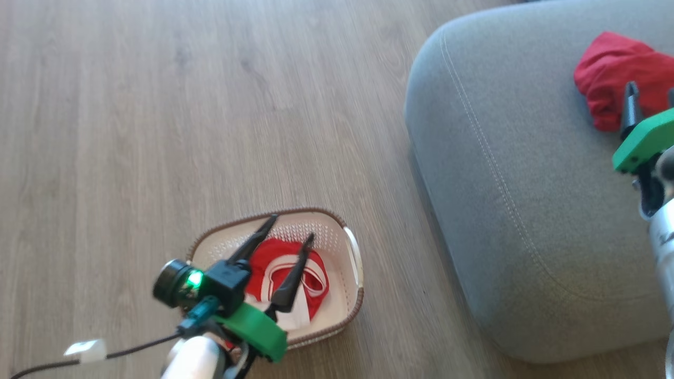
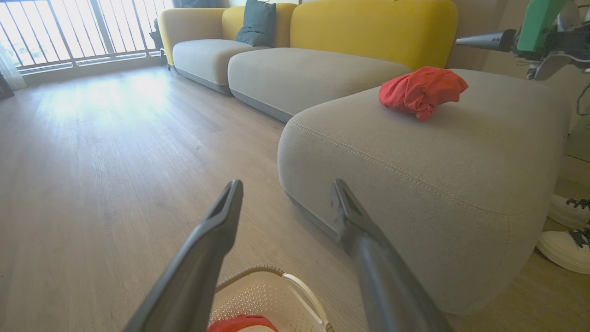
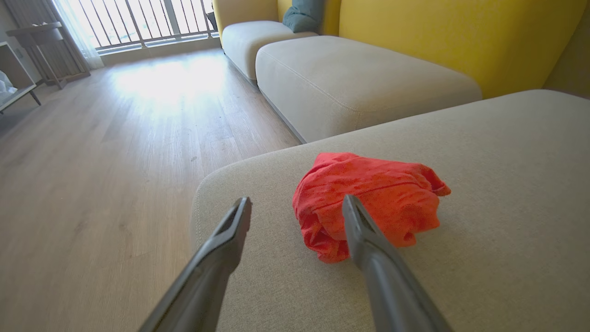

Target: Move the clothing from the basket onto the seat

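The plain red garment (image 1: 616, 71) lies crumpled on the grey seat (image 1: 526, 184), also seen as the red garment (image 3: 368, 203) on the seat (image 3: 484, 230) in the right wrist view. My right gripper (image 3: 297, 203) hovers open just short of it, empty. The red and white garment (image 1: 310, 273) lies in the cream basket (image 1: 353, 263) on the floor. My left gripper (image 1: 292, 227) is open above the basket, holding nothing. In the left wrist view the left gripper (image 2: 286, 184) points over the basket (image 2: 262, 295) toward the seat (image 2: 415, 175) and red garment (image 2: 421, 90).
Wooden floor (image 1: 158, 105) surrounds the basket. A long yellow-backed sofa (image 2: 322, 41) stretches behind the seat. White shoes (image 2: 569, 226) stand by the seat's far side. A cable and white tag (image 1: 84, 350) trail from my left arm.
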Controlling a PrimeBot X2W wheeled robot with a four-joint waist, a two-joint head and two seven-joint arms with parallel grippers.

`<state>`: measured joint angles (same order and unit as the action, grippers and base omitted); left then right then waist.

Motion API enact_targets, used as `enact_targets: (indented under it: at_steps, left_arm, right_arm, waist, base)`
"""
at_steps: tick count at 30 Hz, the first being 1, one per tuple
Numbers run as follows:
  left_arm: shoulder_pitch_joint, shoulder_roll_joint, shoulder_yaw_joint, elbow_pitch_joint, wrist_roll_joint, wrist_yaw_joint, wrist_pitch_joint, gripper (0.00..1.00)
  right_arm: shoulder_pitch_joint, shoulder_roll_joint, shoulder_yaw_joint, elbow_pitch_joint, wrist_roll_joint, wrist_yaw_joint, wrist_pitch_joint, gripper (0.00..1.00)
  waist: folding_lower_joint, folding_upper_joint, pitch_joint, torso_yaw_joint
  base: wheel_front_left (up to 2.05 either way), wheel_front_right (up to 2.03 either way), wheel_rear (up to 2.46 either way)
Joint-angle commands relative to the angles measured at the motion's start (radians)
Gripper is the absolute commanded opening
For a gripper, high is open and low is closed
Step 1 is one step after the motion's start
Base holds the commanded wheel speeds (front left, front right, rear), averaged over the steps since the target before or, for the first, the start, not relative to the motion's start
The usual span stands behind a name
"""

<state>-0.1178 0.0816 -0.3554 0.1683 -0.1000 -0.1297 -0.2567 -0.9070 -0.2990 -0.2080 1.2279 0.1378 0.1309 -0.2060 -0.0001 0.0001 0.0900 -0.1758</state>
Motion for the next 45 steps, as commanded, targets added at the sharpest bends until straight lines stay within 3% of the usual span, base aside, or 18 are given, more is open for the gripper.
enact_targets:
  at_steps: [1, 5, 11, 14, 18, 30, 36, 45]
  left_arm:
    - [-0.011, -0.008, 0.057, -0.034, -0.002, 0.002, -0.005, 1.0]
    - [0.014, -0.02, 0.125, -0.023, 0.007, 0.015, -0.005, 1.0]
    - [0.022, -0.03, 0.221, -0.024, -0.027, 0.059, -0.005, 1.0]
    - [0.021, -0.031, 0.243, -0.04, -0.054, 0.096, -0.005, 1.0]
    - [0.022, -0.031, 0.268, -0.046, -0.073, 0.142, -0.005, 1.0]
    - [0.062, -0.031, 0.282, 0.021, -0.053, 0.221, -0.005, 1.0]
    - [0.088, -0.031, 0.271, 0.046, -0.035, 0.266, -0.005, 1.0]
    - [0.097, -0.031, 0.253, 0.052, -0.037, 0.272, -0.005, 1.0]
  right_arm:
    - [0.01, -0.003, 0.054, -0.058, 0.021, 0.0, -0.022, 1.0]
    - [0.123, 0.009, 0.229, -0.218, 0.161, 0.0, -0.048, 1.0]
    - [0.283, -0.048, 0.433, -0.567, 0.339, 0.0, -0.055, 1.0]
    - [0.356, -0.102, 0.477, -0.768, 0.291, 0.0, -0.055, 1.0]
    - [0.46, -0.075, 0.44, -0.921, 0.264, 0.0, -0.056, 1.0]
    - [0.69, 0.074, 0.362, -0.937, 0.253, 0.0, -0.056, 1.0]
    - [0.759, 0.119, 0.344, -0.933, 0.198, 0.0, -0.056, 1.0]
    - [0.8, 0.163, 0.345, -0.941, 0.14, 0.0, -0.056, 1.0]
  waist:
    - [0.0001, -0.0001, -0.027, 0.016]
    - [0.0001, -0.0001, -0.043, 0.034]
    - [0.0001, -0.0001, -0.053, 0.069]
    - [0.0001, -0.0001, -0.054, 0.085]
    - [0.0001, -0.0001, -0.057, 0.1]
    - [0.0001, -0.0001, -0.069, 0.111]
    - [0.0001, -0.0001, -0.065, 0.105]
    - [0.0001, -0.0001, -0.06, 0.098]
  base:
    - [0.0, 0.0, 0.0]
    - [0.0, 0.0, 0.0]
    - [0.0, 0.0, 0.0]
    - [0.0, 0.0, 0.0]
    - [0.0, 0.0, 0.0]
    - [0.0, 0.0, 0.0]
    - [0.0, 0.0, 0.0]
    - [0.0, 0.0, 0.0]
